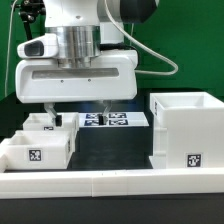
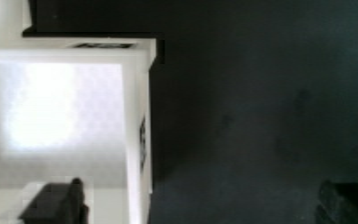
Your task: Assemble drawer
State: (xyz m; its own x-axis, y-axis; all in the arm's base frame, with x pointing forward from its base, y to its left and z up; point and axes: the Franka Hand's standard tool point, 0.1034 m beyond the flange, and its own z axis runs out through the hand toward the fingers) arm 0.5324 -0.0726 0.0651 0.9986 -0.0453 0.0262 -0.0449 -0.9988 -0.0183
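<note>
- Gripper (image 1: 78,110) hangs just above the small drawer box (image 1: 42,148) — fingers (image 2: 51,200) spread, empty.
- Its side wall (image 2: 146,130) lies between them, lengthwise across their closing line.

White arm shell (image 1: 85,12); smooth grey wrist collar (image 1: 77,45); broad rounded white end effector (image 1: 76,110) body; black fingers (image 2: 55,202).
</note>
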